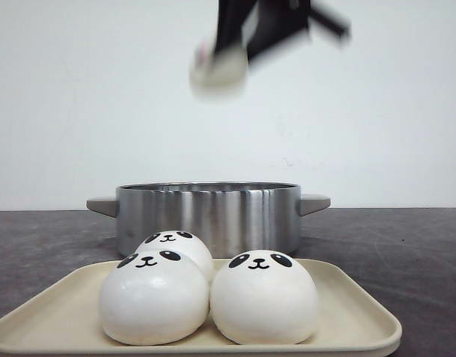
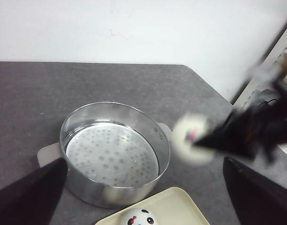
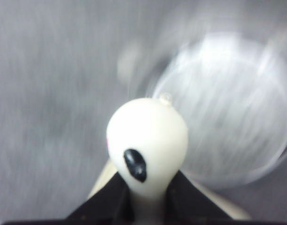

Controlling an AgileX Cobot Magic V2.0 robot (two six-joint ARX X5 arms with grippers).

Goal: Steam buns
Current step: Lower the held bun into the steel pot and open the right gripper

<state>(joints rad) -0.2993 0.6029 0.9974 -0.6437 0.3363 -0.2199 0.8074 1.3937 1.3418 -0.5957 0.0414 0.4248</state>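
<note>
Hanging high above the steel steamer pot [image 1: 207,217], a fourth panda bun [image 1: 219,74] is pinched between the jaws of the right gripper [image 1: 231,56], both blurred by motion in the front view. The relation that matters is vertical and slightly sideways: in the left wrist view the held bun [image 2: 194,139] is seen just outside the pot's rim, beside its near handle, so the perforated steamer plate [image 2: 110,154] lies below and to one side of the jaws. The right arm is judged the nearer one for the drop, being the one that carries the load.

In the right wrist view the bun [image 3: 148,143] is squeezed into a tall pear shape between the dark fingers [image 3: 103,201], one black eye patch facing the camera; its surface is smooth, creamy white and evidently soft. The pot appears there as a pale blurred disc.

Three more buns [image 1: 155,297] are seated close together on the cream tray [image 1: 361,312], in front of the pot on the dark bench [image 1: 406,245].

The jaws of the left gripper [image 2: 143,206] are spread wide and hold nothing, held high and well back from the pot.
</note>
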